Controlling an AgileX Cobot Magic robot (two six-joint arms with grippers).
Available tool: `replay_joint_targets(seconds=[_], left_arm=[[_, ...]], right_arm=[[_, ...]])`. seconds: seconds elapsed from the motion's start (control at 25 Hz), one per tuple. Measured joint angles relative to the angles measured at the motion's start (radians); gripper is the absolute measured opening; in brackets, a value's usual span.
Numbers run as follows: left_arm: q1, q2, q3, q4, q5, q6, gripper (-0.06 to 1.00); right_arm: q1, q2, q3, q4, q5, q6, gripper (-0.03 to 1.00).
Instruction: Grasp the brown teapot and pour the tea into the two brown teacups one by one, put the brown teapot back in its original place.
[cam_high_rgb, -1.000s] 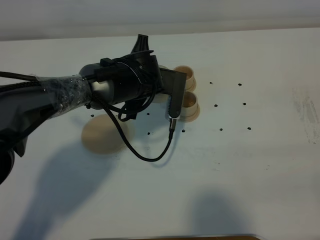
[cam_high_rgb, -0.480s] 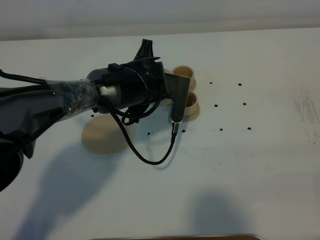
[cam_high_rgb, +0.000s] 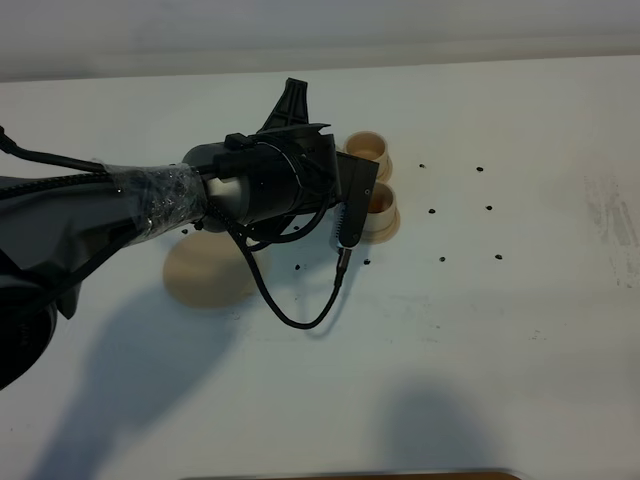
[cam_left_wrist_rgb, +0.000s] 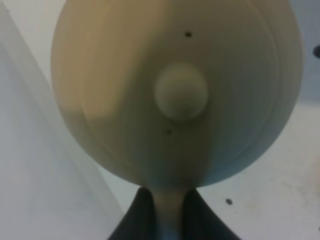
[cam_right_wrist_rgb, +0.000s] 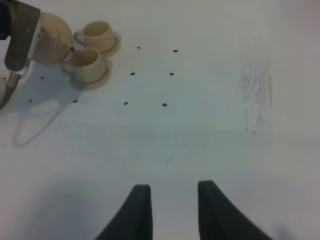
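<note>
The brown teapot (cam_left_wrist_rgb: 177, 90) fills the left wrist view from above, knobbed lid in the middle. My left gripper (cam_left_wrist_rgb: 169, 212) is shut on its loop handle. In the high view my left arm (cam_high_rgb: 260, 185) covers the teapot. In the right wrist view the teapot (cam_right_wrist_rgb: 50, 31) hangs beside the two teacups with its spout at the rim of the nearer cup (cam_right_wrist_rgb: 87, 64); the farther cup (cam_right_wrist_rgb: 97, 34) stands behind. Both cups (cam_high_rgb: 378, 205) (cam_high_rgb: 367, 148) sit on small saucers. The teapot's saucer disc (cam_high_rgb: 205, 272) lies bare. My right gripper (cam_right_wrist_rgb: 172, 210) is open and empty.
Several small dark dots (cam_high_rgb: 432, 212) mark the white table (cam_high_rgb: 480, 330) right of the cups. A black cable (cam_high_rgb: 300, 315) loops down from the left wrist over the table. A faint scuffed patch (cam_high_rgb: 615, 215) lies at the far right.
My left wrist has shifted a little to the right toward the cups and rolled further, still covering part of the nearer cup. The cups and the saucer disc have not moved.
</note>
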Motion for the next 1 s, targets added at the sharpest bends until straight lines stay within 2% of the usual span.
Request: replay_joint_targets(seconds=[0.64,1.0], left_arm=[[-0.017,0.000,0.000,0.099,-0.001,0.000,0.16],[-0.017,0.000,0.000,0.108,-0.001,0.013,0.16]], right_arm=[[0.000,0.000,0.000,0.001,0.000,0.000,0.22],[0.000,0.000,0.000,0.001,0.000,0.000,0.22]])
